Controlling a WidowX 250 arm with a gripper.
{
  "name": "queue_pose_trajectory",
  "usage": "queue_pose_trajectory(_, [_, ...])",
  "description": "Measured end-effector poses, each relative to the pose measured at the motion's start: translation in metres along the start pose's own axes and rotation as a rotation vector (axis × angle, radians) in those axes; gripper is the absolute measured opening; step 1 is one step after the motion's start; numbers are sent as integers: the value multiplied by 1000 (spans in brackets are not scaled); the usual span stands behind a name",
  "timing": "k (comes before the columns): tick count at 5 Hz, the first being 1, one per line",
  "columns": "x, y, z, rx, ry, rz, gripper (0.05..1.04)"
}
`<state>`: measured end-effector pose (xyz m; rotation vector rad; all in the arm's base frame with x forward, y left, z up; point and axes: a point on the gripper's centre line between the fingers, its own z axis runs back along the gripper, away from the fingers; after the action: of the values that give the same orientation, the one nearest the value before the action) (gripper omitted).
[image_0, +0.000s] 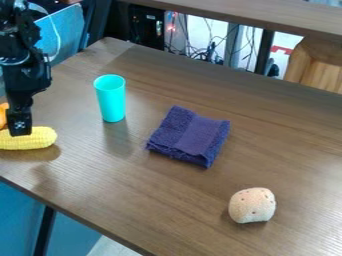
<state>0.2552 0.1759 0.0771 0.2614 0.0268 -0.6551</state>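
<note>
Likely best squared across the yellow corn cob (40, 138) around its middle, end effector's (21, 131) opening and hold unclear.

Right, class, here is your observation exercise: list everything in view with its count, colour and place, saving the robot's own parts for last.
corn cob: one, yellow, left edge of the table
orange object: one, orange, beside the corn, partly cut off
cup: one, turquoise, upright, right of the corn
cloth: one, purple, folded, mid-table
potato-like object: one, beige with reddish spots, lower right
table: one, brown
ledge: one, brown, across the top
cables: several, mostly dark, behind the table
wooden piece: one, light brown, upper right
blue surfaces: at least two, upper and lower left
robot arm: one, black, upper left
gripper: one, black, at the corn, grip unclear
</note>
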Motion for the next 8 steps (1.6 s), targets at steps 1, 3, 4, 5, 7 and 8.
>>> queue_pose_trajectory(1, [3, 7, -6, -19, 13, -9, 1001])
queue_pose_trajectory(3, [-3, -4, -31, -69, 197, -76, 1001])
queue_pose_trajectory(4, [-3, -7, -47, -90, 249, -63, 1001])
queue_pose_trajectory(5, [3, 4, -56, -92, 267, -19, 944])
queue_pose_trajectory(7, [15, 3, -48, -209, 215, 89, 693])
queue_pose_trajectory(8, [4, 16, -27, -285, 165, 207, 693])
